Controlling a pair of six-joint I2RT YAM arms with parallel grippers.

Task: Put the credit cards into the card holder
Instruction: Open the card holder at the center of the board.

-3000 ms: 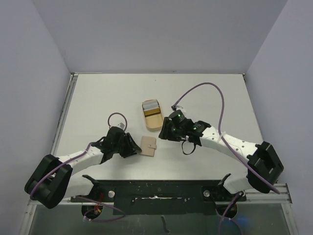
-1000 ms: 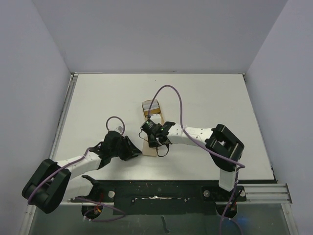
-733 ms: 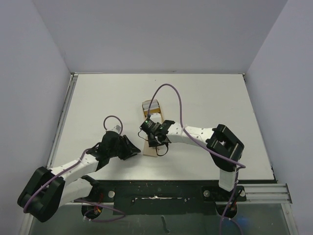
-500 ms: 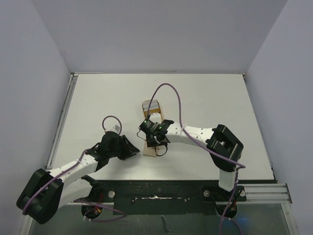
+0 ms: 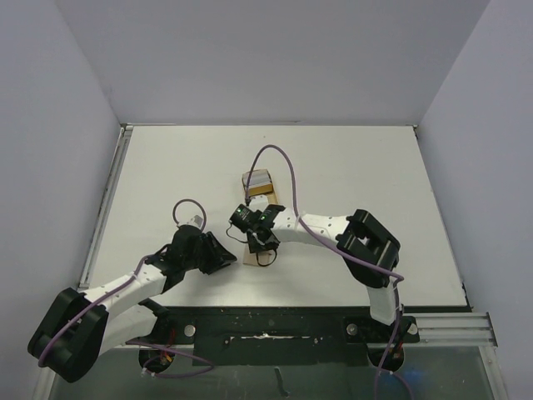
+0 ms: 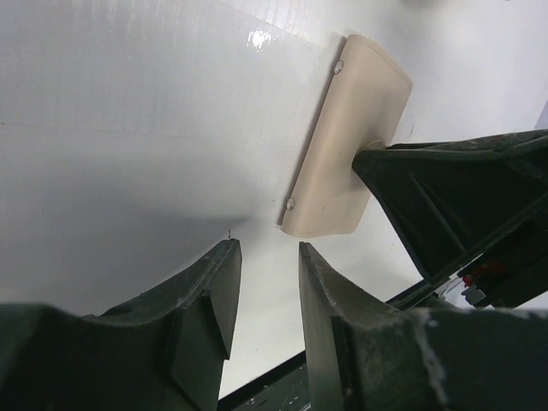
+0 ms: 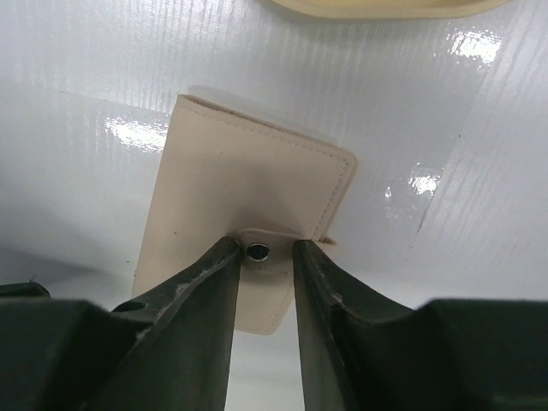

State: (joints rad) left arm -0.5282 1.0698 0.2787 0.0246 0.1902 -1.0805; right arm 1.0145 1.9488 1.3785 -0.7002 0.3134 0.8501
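Right hand [image 7: 261, 257] part open astride the snap [image 7: 257, 251] of the holder [image 7: 240, 171]; left hand [image 6: 270, 282] part open, empty, at its 9 o'clock.

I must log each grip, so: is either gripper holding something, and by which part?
The left gripper holds nothing. The right gripper straddles the card holder's snap tab; whether it pinches it cannot be told.

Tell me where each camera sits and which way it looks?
Top external: above and behind the arms, looking down on the table; both arms show.
Left wrist: on the left arm, looking past the left gripper toward the card holder.
Right wrist: on the right arm, looking down; the right gripper straddles the holder's snap tab.
Shared: all three see the card holder.
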